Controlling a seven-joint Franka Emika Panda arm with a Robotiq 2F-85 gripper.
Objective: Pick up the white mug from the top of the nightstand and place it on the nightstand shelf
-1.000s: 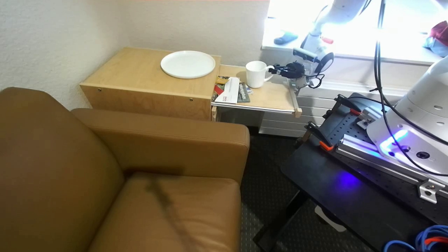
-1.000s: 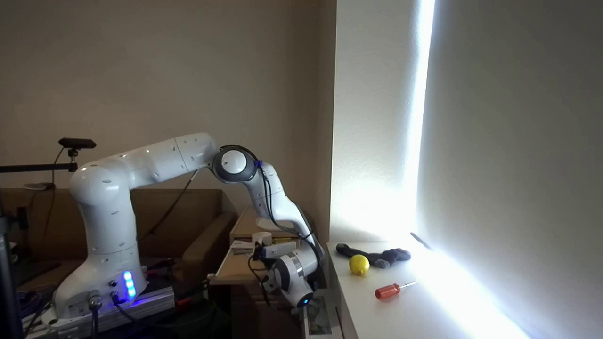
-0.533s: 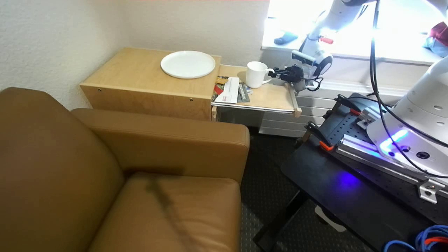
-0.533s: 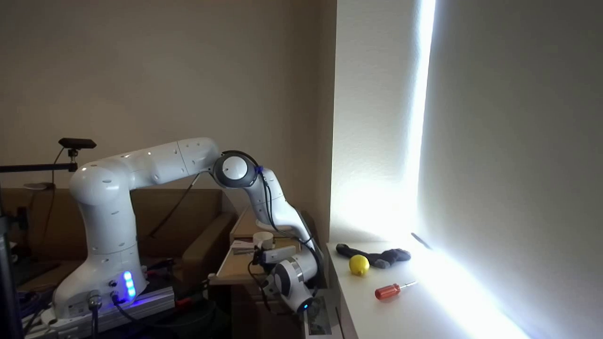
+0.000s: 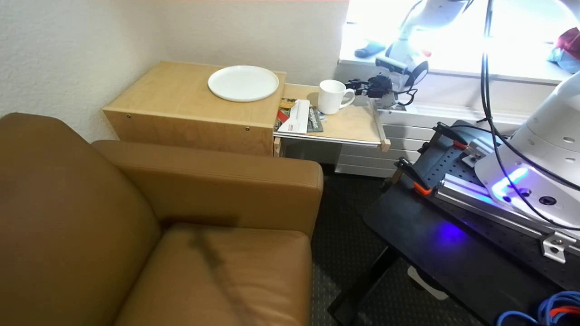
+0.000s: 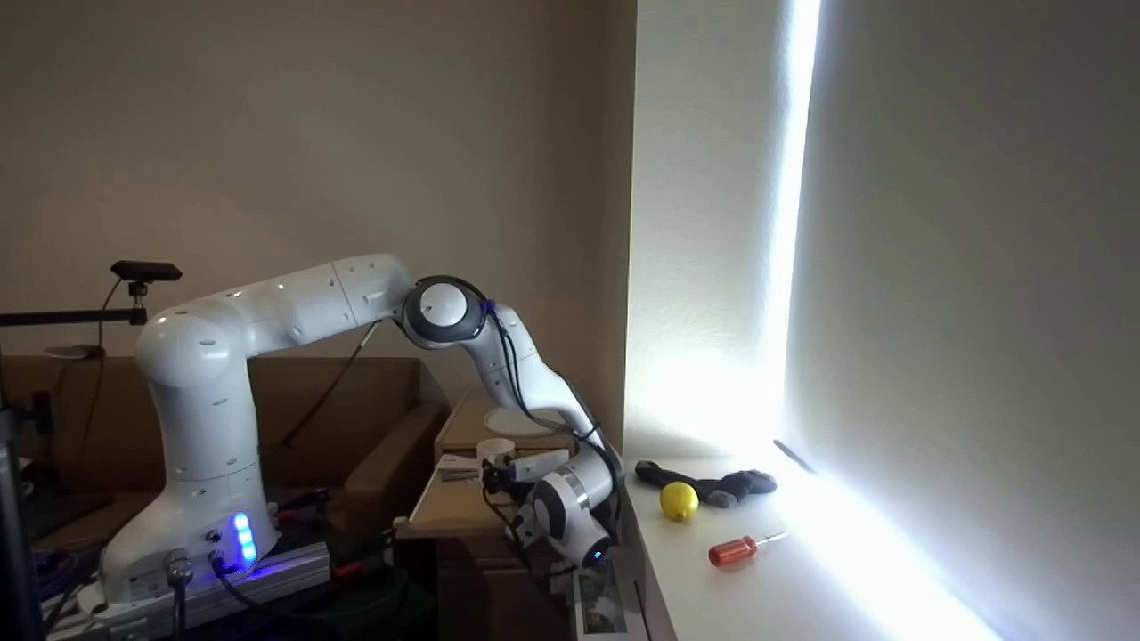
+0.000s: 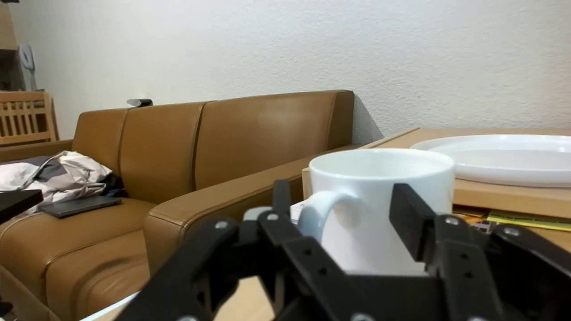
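The white mug [image 5: 331,98] stands upright on the nightstand shelf [image 5: 353,126], the light-wood board pulled out beside the nightstand [image 5: 176,93]. It shows in both exterior views, partly behind the arm in an exterior view [image 6: 495,448]. In the wrist view the mug [image 7: 374,236] fills the space beyond my gripper [image 7: 346,207], its handle [image 7: 317,214] turned towards me. My jaws are apart, one finger [image 7: 282,196] to the left of the handle, the other [image 7: 408,223] in front of the mug's body. No grip shows; whether a finger touches the mug I cannot tell.
A white plate [image 5: 243,83] lies on the nightstand's top. Papers and booklets [image 5: 297,118] lie on the shelf by the mug. The brown armchair [image 5: 204,203] stands in front. A lemon [image 6: 679,501], screwdriver [image 6: 732,552] and dark cloth [image 6: 721,489] lie on the white windowsill.
My jaws have come apart. The gripper, whose tips covered part of the handle, has shifted slightly sideways, leaving the handle in plain sight. The mug has barely moved.
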